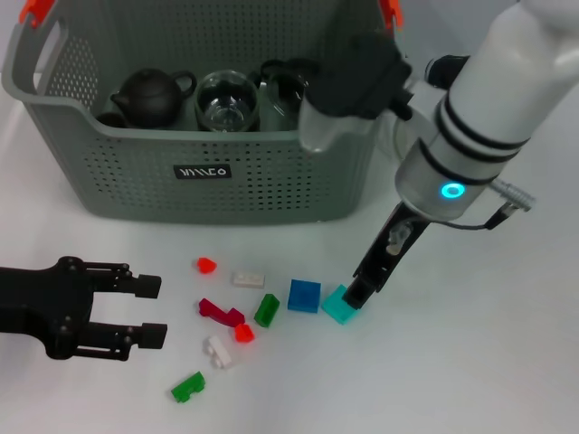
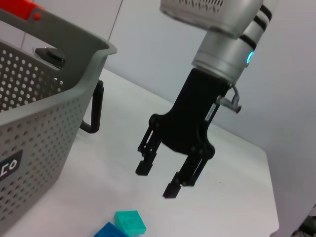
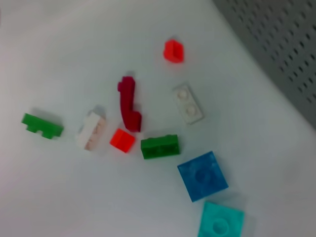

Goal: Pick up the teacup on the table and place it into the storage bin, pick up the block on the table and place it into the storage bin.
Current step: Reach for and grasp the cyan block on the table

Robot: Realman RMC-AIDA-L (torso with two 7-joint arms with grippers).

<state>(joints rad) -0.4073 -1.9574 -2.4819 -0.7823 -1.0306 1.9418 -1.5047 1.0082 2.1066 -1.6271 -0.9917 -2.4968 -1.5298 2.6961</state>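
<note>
Right gripper (image 1: 360, 294) hangs with its black fingers spread, tips low beside the square turquoise plastic block (image 1: 340, 305) on the white table (image 1: 470, 362); from the head camera I cannot tell whether they touch it. That block lies flat, stud up, with no long axis, next to a blue square block (image 1: 304, 295). Left gripper (image 1: 149, 312) sits wide open near the table's left side. Left wrist camera shows the gap between the right gripper's fingertips; right wrist camera shows scattered bricks and part of the bin's side. Behind stands the grey perforated plastic storage bin (image 1: 208, 167), holding a dark teapot (image 1: 149, 95); I cannot read its black label (image 1: 203, 171).
</note>
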